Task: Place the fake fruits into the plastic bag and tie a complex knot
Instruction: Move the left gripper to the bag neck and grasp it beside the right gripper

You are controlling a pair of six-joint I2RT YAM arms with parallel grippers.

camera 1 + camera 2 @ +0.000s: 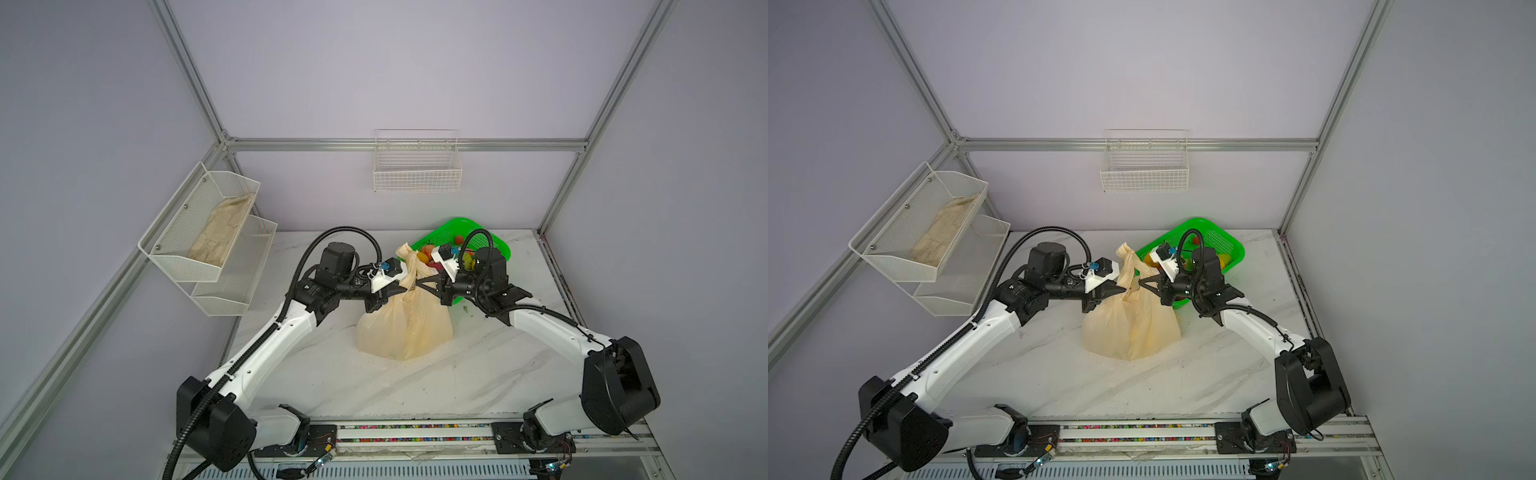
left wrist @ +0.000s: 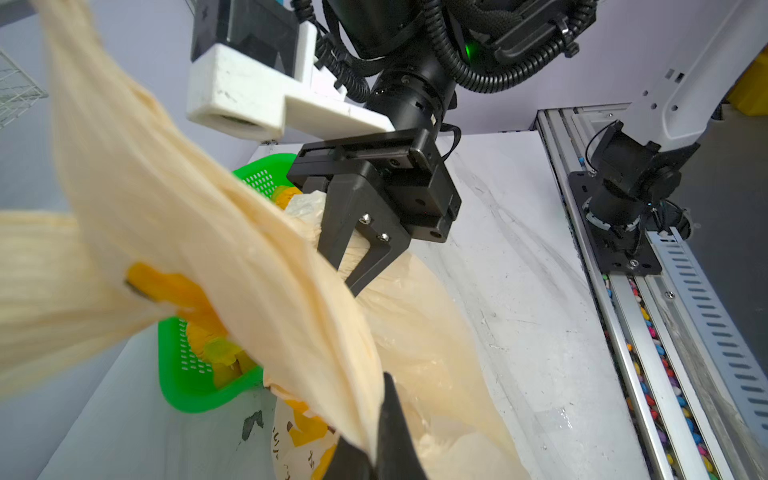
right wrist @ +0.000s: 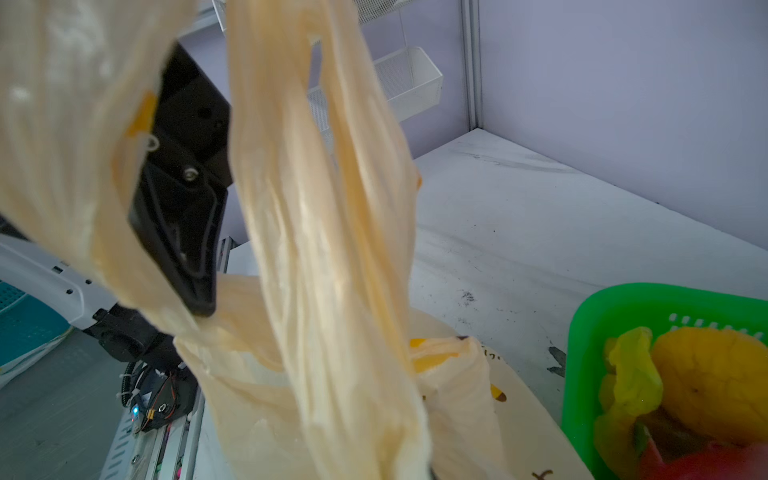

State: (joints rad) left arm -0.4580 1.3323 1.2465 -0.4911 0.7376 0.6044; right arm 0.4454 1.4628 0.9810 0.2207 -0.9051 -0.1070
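My plastic bag [image 1: 401, 332] stood on the surface [image 1: 478, 374] just in front of the green basket [image 1: 457, 221], its long axis upright and its handles [image 1: 409, 257] pointing up and rearward. My left gripper [image 1: 400, 286] and right gripper [image 1: 417, 284] were each clenched on the bag's gathered neck. The right wrist view showed the fake fruits [image 3: 706, 382] most plainly, lying in the basket. The bag's prints appeared in the wrist views alone.

Front tabletop [image 1: 415, 386] lies open (green basket [image 1: 457, 226] crowds the plastic bag [image 1: 399, 328] behind).
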